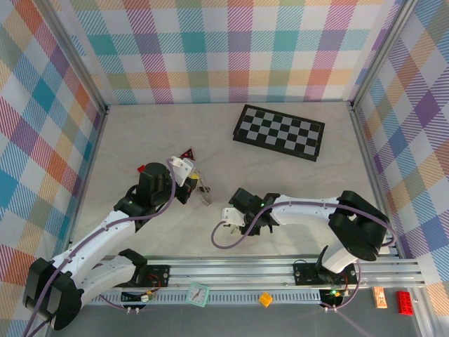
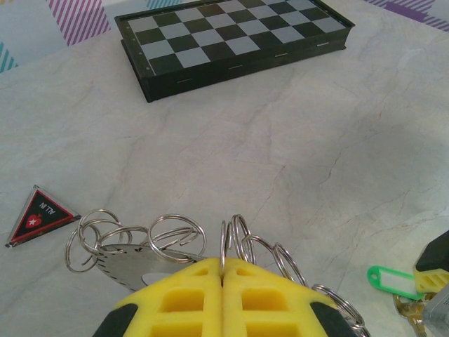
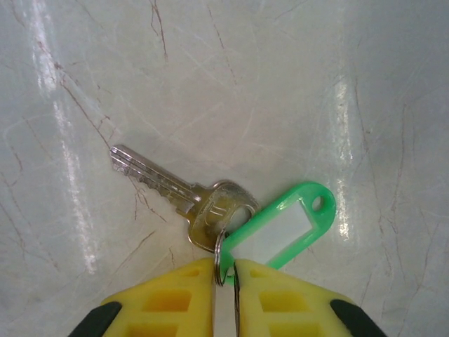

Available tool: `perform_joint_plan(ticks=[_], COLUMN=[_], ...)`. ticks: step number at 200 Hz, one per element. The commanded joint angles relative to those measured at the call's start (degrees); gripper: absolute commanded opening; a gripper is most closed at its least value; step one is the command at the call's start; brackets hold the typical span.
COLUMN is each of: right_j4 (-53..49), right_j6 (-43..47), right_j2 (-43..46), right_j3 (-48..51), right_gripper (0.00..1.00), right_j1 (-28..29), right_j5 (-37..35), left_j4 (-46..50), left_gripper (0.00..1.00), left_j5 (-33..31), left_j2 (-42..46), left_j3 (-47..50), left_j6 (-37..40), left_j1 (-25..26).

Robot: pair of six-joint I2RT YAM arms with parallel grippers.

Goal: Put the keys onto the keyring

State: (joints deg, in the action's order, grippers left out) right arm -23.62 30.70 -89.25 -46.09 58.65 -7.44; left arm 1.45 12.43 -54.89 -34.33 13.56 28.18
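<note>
Green-tagged key (image 3: 209, 216) is at the slightly open right jaws.

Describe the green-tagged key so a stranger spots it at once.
From the chessboard, come nearer to the right gripper; a silver key lies at its tips. Its bright green tag sets it apart from the bare rings by the left gripper.

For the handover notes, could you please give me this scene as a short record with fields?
left gripper: shut on a wire loop of the keyring
right gripper: slightly open at the small ring of the green-tagged key
key position: flat on the table, not yet threaded on
red triangle: lying left of the keyring
chessboard: closed, on the far side of the table
</note>
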Motion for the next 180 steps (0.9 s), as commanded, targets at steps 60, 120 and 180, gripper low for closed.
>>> perform_joint_plan(ticks=[60,120,180], right_j4=[0.32,0.59,0.34], right_j6=[0.18,-0.02,0.21], right_j2=[-1.53,-1.89,-2.94], right_j3=[-2.65,-2.92,-3.38], right_gripper=[0.17,0.18,0.13], right_j1=[-0.05,-0.08,-0.12], right_j5=[1.70,2.43,2.17], left_j4=[-1.61,-1.72,-1.55], left_gripper=[0.00,0.00,0.00], left_j5=[0.56,0.66,0.76], left_j2=[0.48,0.06,0.16], left_j3=[-0.13,-0.21,-0.26], left_j6=[1.04,1.07,1.05], left_j1=[-0.15,-0.09,-0.15])
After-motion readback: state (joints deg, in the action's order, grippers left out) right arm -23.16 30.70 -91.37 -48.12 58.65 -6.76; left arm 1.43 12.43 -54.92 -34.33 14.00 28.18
